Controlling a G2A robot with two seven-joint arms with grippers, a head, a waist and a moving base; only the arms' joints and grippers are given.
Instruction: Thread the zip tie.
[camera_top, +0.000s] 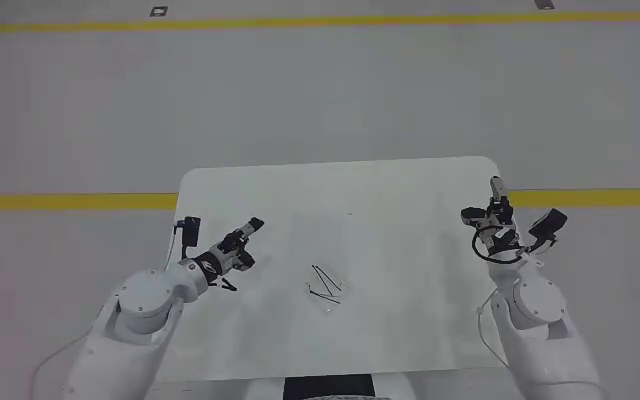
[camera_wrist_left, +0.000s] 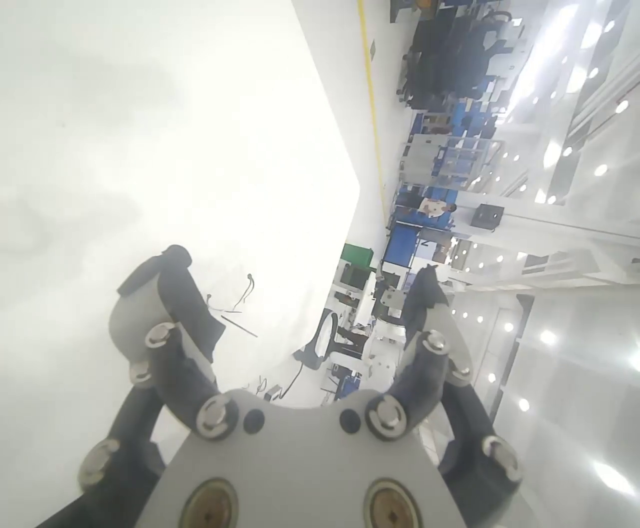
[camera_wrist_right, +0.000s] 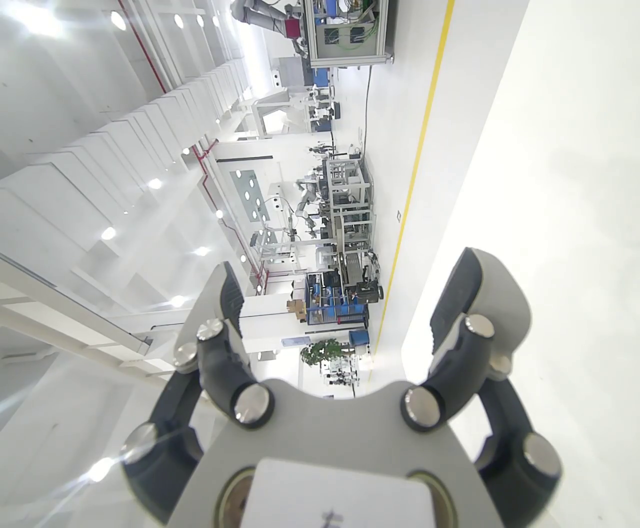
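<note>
Seeing the left gripper and right gripper spread wide and empty, we feared the thin zip ties, flat on the table, might slip a pinch.

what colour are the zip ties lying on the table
Black: the zip ties are thin dark strands on the white table, and they show best in the top view.

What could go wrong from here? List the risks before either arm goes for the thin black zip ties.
1. The thin black plastic zip ties lie crossed, flat on the white table, so the open left gripper may pinch several or none.
2. The open right gripper sits at the table's edge, far from them; aligning both for threading could go astray.
</note>
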